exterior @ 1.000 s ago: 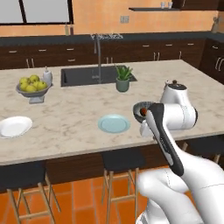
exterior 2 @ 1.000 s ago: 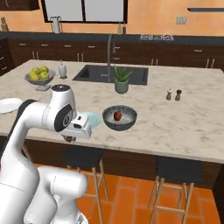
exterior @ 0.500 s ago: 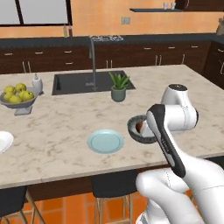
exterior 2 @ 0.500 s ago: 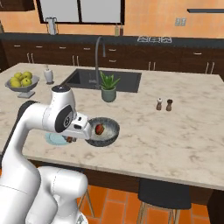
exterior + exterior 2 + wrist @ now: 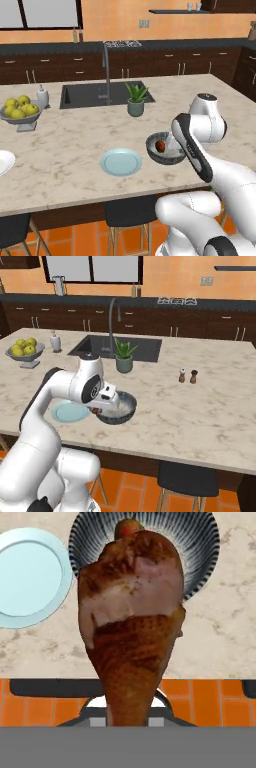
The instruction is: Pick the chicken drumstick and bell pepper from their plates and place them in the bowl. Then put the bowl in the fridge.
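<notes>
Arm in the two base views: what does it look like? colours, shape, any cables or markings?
The arm is glossy white, built of rounded, bulbous link shells, with dark bands and caps at the joints. One link carries a long black stripe along its side, clearest in the left base view. A round dark disc with a grey centre marks a joint in the right base view. No cables or lettering can be made out.

I see even, warm light with soft shadows on the pale marble counter (image 5: 75,150). Base views look slightly soft; the reddish-brown chicken drumstick (image 5: 132,622) looms large, coarsely textured, without glare.
</notes>
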Robot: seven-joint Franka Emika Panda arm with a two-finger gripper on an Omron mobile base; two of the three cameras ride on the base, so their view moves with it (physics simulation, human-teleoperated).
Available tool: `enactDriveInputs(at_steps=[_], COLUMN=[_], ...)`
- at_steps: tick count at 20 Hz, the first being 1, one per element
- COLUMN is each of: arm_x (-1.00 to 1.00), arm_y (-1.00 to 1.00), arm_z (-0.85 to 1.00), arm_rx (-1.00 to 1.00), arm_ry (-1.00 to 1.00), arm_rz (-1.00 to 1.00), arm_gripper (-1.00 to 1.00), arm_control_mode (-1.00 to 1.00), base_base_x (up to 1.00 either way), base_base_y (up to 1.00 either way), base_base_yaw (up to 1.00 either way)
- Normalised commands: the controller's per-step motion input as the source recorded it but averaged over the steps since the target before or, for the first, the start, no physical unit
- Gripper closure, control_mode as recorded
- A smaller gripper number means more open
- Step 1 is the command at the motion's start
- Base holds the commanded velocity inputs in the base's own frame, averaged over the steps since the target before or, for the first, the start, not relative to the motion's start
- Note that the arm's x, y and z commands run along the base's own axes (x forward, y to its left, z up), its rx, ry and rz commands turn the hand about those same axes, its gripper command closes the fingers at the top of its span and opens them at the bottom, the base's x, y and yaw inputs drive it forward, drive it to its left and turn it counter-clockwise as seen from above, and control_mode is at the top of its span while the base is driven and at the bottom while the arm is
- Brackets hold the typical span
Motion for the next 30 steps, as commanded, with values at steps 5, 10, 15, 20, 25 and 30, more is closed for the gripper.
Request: enactDriveInputs(at_steps=[5, 10, 15, 20, 25, 30], arm_x=[0.98, 0.87, 0.47, 0.13, 0.50, 0.10], arm_y=[-0.23, -0.01, -0.05, -0.03, -0.01, 0.00], arm_z=[-0.22, -0.60, -0.53, -0.58, -0.33, -0.09], arm_rx=[0.00, 0.00, 0.00, 0.00, 0.00, 0.00], arm_ry=[0.01, 0.00, 0.01, 0.02, 0.00, 0.00], arm_rz=[0.01, 0.00, 0.00, 0.00, 0.00, 0.00], arm_gripper=[1.00, 1.00, 1.00, 1.00, -1.00, -1.00], arm_control_mode=[-1.00, -1.00, -1.00, -1.00, -1.00, -1.00], base_base_x=[0.00, 0.00, 0.00, 0.00, 0.00, 0.00], base_base_y=[0.00, 0.00, 0.00, 0.00, 0.00, 0.00], base_base_yaw=[0.00, 0.00, 0.00, 0.00, 0.00, 0.00])
